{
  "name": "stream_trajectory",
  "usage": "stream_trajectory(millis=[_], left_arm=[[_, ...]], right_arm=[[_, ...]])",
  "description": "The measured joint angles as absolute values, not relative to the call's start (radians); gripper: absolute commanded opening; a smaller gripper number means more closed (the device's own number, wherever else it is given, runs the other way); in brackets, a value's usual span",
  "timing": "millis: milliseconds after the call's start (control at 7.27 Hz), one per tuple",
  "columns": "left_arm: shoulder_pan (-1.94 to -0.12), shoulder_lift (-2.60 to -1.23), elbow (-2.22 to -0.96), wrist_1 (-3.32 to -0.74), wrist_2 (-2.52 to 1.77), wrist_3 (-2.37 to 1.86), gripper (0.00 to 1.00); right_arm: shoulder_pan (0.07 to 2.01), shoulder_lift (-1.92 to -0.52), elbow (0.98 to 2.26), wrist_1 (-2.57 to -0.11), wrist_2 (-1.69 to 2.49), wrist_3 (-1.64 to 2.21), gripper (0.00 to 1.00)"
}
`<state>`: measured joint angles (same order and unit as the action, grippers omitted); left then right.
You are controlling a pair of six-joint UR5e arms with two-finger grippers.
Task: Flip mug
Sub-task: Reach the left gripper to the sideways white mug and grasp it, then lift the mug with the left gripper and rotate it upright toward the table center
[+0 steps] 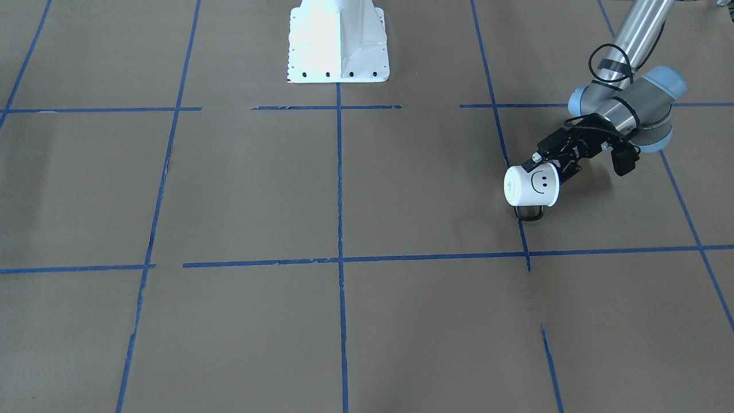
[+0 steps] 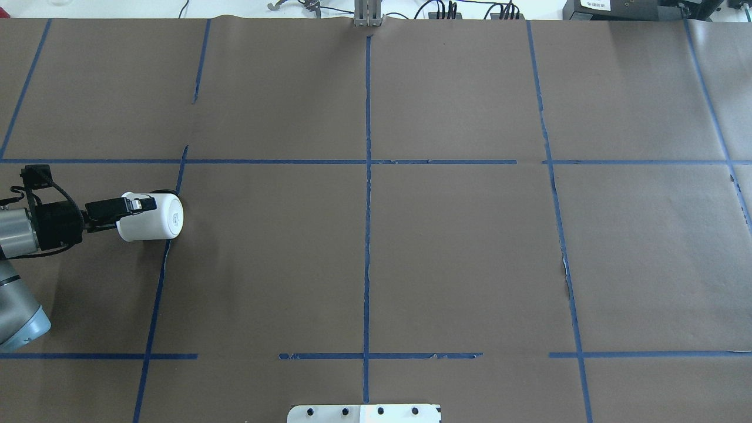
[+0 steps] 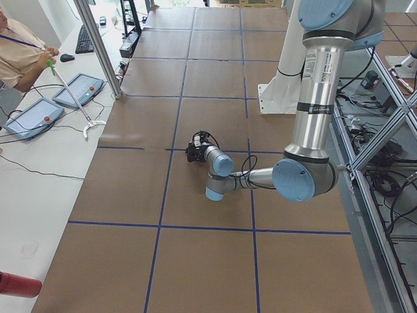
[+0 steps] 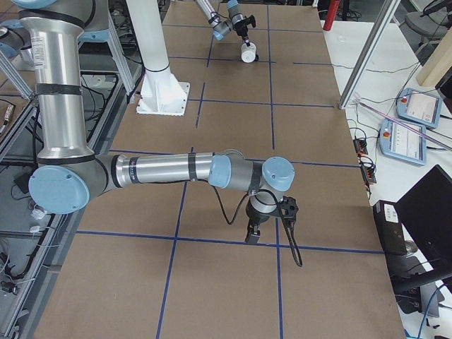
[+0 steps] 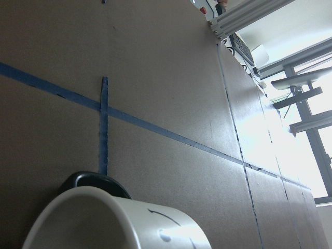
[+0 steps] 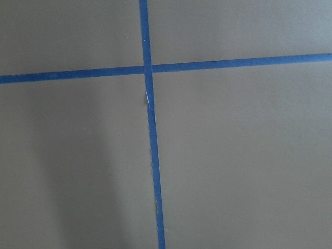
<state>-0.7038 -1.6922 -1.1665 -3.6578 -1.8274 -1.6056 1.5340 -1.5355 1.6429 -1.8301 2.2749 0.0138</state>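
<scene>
Brown paper covers the tabletop (image 1: 258,189), ruled into large squares by blue tape lines (image 1: 339,183), with the robot's white pedestal (image 1: 338,40) at one edge. The mug (image 1: 532,184) is on the robot's left side, over a tape line, and it is turned on its side. Its long axis runs level with the tabletop, with the flat bottom (image 1: 514,186) pointing toward the table's middle and the open mouth toward the left claw (image 2: 138,207). The smiley face (image 1: 541,180) is turned toward the operators' side (it looks upright from there, eyes above the mouth). The thin black handle (image 1: 528,213) sticks out on that same side, low by the paper. The left claw straddles the mug's wall at the rim, not yet pinching it; one finger lies along the outside and the other is hidden. Whether the mug rests on the paper or is just above it cannot be told. The left wrist view cuts off part of the mug and of its face. The right claw (image 4: 252,235) points down at the tabletop, well apart from the mug. It shows only from the side, so I cannot tell whether it is spread or pressed together.
</scene>
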Motion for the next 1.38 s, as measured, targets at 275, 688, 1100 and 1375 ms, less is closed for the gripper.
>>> stream_trajectory(millis=[275, 688, 1100, 1375], left_arm=[[-0.700, -1.704, -1.163, -3.664, -1.831, -1.656, 0.00], [-0.700, -1.751, -1.181, -3.667, -1.833, -1.767, 0.00], [-0.701, -1.832, -1.250, -3.617, -1.826, -1.866, 0.00], [-0.701, -1.853, -1.378, -3.290, -1.831, -1.863, 0.00]], right_arm=[[1.534, -1.536, 1.643, -1.830, 2.275, 0.014, 1.00], [1.534, -1.535, 1.643, -1.830, 2.275, 0.014, 1.00], [1.534, -1.536, 1.642, -1.830, 2.275, 0.014, 1.00], [1.534, -1.535, 1.642, -1.830, 2.275, 0.014, 1.00]])
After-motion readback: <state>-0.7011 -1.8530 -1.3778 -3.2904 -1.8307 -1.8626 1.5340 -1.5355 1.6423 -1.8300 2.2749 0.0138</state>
